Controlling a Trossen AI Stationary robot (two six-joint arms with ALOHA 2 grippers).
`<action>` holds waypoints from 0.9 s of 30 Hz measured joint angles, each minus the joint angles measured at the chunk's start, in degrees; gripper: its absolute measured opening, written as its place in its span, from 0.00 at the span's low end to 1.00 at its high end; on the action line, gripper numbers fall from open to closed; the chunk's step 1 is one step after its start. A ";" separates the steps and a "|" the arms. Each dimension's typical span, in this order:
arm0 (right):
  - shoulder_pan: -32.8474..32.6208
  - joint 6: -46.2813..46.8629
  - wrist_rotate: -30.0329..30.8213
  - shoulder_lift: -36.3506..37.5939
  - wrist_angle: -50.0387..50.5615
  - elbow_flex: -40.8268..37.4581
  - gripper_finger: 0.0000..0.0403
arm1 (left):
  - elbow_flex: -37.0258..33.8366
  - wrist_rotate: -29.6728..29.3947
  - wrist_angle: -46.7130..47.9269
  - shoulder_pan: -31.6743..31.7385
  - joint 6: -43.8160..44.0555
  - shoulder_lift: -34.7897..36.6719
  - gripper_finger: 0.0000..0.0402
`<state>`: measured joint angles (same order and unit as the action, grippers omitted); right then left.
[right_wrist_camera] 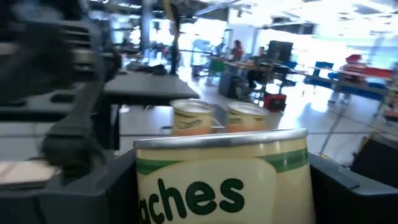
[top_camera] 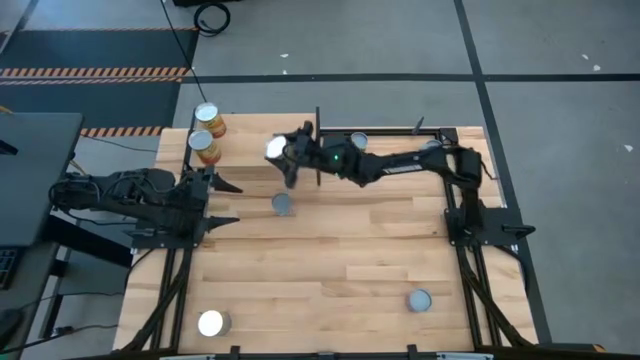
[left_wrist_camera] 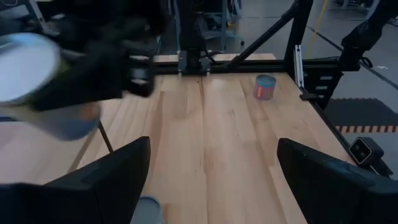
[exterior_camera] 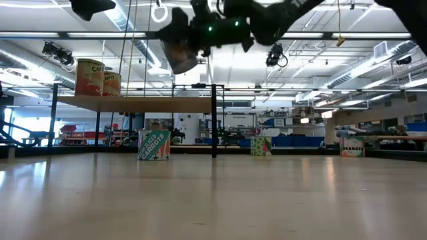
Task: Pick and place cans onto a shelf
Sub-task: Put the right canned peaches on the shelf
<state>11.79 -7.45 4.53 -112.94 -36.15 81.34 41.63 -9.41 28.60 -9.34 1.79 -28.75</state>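
Gripping a pale peaches can [right_wrist_camera: 221,177] in my right gripper [top_camera: 287,152], I hold it in the air above the shelf [exterior_camera: 143,103], where two orange cans [top_camera: 207,132] stand at the far end. My left gripper [top_camera: 222,203] waits, fingers spread, at the table's left edge. Other cans, perhaps four, stand scattered on the table [top_camera: 330,270].

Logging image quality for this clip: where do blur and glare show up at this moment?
Left wrist view: the right gripper and the can it holds are smeared by blur, while the far teal can is sharp. Right wrist view: the held can fills the foreground, softly focused, and the bright room behind is washed out. Low view: ceiling lights glare behind the gripper. High view: can tops reflect white.
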 joint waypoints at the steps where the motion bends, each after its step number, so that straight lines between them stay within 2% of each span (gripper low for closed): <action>1: 0.61 0.44 0.38 -0.91 -1.10 0.00 0.77 | 0.00 0.00 0.00 0.00 0.08 0.00 0.89; 11: 1.59 -1.71 8.48 -6.30 -6.13 -0.02 0.79 | 0.00 0.01 0.31 0.00 0.36 0.00 0.89; 19: 4.18 -0.85 8.68 -5.97 -5.50 -0.01 0.88 | 0.00 0.02 0.66 0.00 0.53 -0.02 0.89; 27: 6.08 2.80 7.87 -5.81 -2.55 0.00 0.90 | 0.00 0.06 2.03 0.00 1.91 -0.02 0.89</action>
<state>17.87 -4.64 12.41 -118.75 -38.71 81.34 41.63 -9.35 30.63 -9.35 3.70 -28.77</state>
